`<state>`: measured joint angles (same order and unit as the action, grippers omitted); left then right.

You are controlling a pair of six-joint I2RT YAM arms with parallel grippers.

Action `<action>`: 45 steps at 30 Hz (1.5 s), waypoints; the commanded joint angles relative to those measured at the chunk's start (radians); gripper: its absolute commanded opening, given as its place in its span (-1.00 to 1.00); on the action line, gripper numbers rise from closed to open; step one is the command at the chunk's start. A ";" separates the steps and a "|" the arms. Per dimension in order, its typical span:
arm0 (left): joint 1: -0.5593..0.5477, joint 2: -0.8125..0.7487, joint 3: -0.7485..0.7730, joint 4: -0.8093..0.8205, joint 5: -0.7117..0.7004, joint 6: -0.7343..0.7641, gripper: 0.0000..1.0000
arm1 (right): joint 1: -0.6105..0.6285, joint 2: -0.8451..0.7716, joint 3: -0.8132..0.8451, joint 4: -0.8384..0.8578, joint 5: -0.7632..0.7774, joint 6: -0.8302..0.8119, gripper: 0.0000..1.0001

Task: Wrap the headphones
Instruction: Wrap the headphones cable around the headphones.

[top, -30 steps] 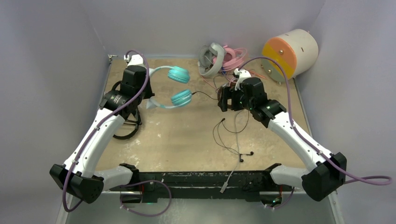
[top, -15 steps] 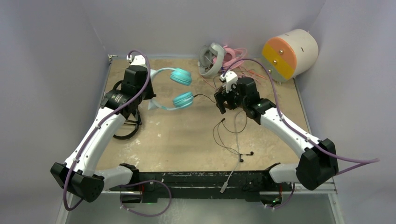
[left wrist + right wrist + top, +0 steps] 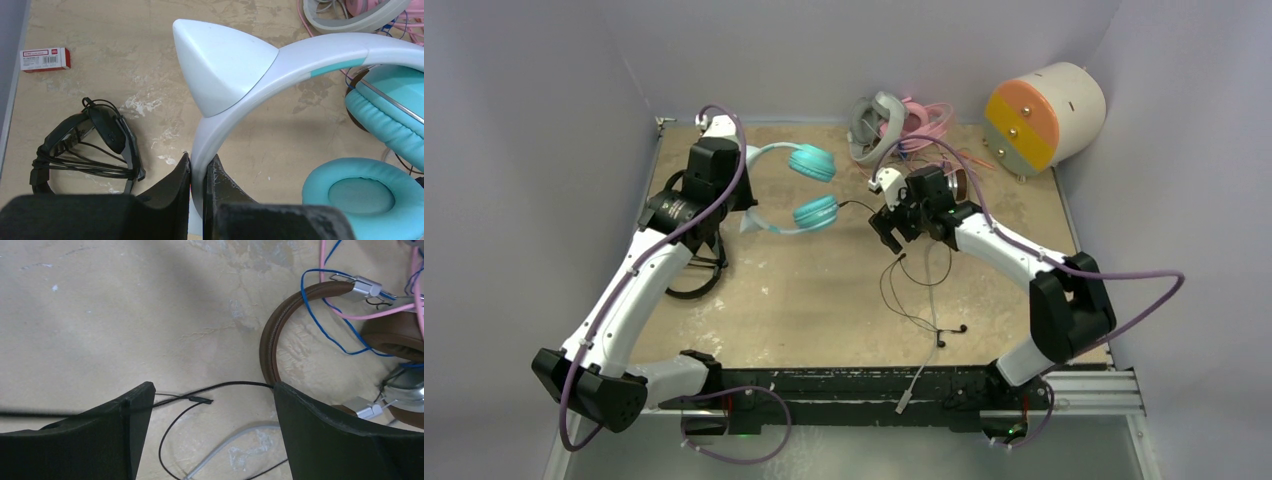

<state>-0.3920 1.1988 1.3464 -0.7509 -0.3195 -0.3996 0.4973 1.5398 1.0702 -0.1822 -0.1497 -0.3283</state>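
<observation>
At the back left of the sandy, mottled table (image 3: pixel 804 300), the left hand (image 3: pixel 199 172) is pressed together on the smooth white headband of the teal-and-white headphones (image 3: pixel 310 60), just below a pointed cat ear, probably to steady the pair while its lead is gathered; the padded teal cups sit to its right; opposite, the right hand (image 3: pixel 211 390) is spread wide, straddling the thin black cable (image 3: pixel 235 385) that appears to run from those cups, seemingly lined up to pinch it; a brown pair (image 3: pixel 267 350), tangled in pink and blue wires, lies just beside; a black pair (image 3: pixel 85 145), cord bundled, lies near the left hand.
</observation>
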 commanded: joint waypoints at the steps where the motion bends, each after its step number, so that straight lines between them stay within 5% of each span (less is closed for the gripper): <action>1: 0.001 -0.014 0.060 0.058 0.016 -0.008 -1.00 | 0.000 0.040 0.038 0.090 0.012 -0.033 0.75; 4: 0.001 -0.015 0.066 0.051 0.022 -0.008 -1.00 | 0.001 0.020 0.001 0.175 -0.012 -0.038 0.38; 11: 0.001 -0.008 0.055 0.054 0.077 0.030 -1.00 | 0.001 -0.245 -0.163 0.354 -0.019 0.099 -1.00; 19: -0.082 0.087 0.048 0.054 0.097 0.101 -1.00 | 0.057 -0.400 -0.064 0.150 -0.004 0.070 -1.00; 26: -0.204 0.223 0.145 0.009 0.055 0.106 -1.00 | 0.270 -0.333 0.086 -0.029 0.188 -0.032 -1.00; 35: -0.242 0.280 0.181 -0.024 0.036 0.097 -1.00 | 0.359 -0.275 0.095 0.043 0.586 -0.044 -0.99; 45: -0.248 0.297 0.175 -0.034 0.026 0.090 -1.00 | 0.364 -0.330 0.101 0.053 0.484 -0.015 -0.92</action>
<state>-0.6312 1.4975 1.4715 -0.8112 -0.2993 -0.2943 0.8585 1.2442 1.1347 -0.1596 0.3336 -0.3569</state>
